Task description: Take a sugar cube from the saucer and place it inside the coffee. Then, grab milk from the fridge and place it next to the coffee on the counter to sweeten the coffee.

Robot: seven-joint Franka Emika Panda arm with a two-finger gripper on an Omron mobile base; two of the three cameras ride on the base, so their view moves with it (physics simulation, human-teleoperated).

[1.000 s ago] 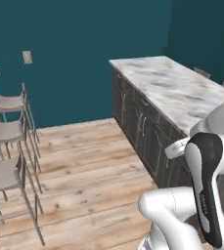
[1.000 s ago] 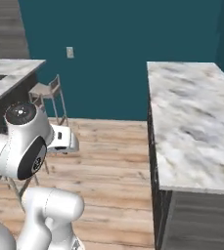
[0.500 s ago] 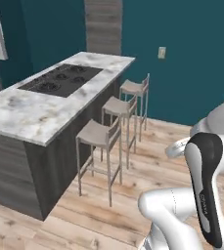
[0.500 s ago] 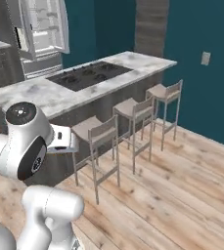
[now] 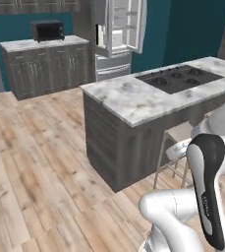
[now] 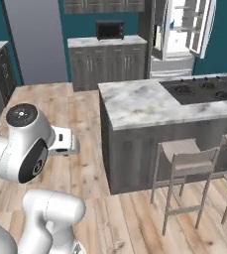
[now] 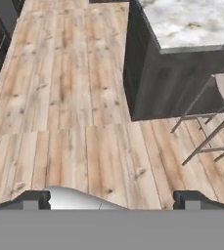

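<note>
Left base view gives us the fridge (image 5: 116, 37) at the far wall with its doors swung wide and pale shelves showing, presumably left open so that the carton can be reached without a door-pull first. We cannot make out the milk on those shelves at this range; the contents are too small to tell apart. Between us and it stands the kitchen island (image 5: 158, 93), marble-topped with a dark cooktop (image 5: 180, 78) set into it, and bar stools (image 6: 184, 156) tucked along its near side. Off to the left of the fridge runs the counter (image 5: 40, 44), a marble slab on dark cabinets carrying a black microwave (image 5: 47, 30). In the hand view our gripper (image 7: 111, 200) looks down at bare wooden floor (image 7: 74, 97) and the corner of the island, the two dark finger tips standing far apart with nothing between them (spread and empty, as suits a hand carried between jobs). We see neither cup nor saucer in any view, so we judge that we are on the fetching leg, with open floor left of the island as the likely route to the fridge. The island corner is the thing to keep wide of.
</note>
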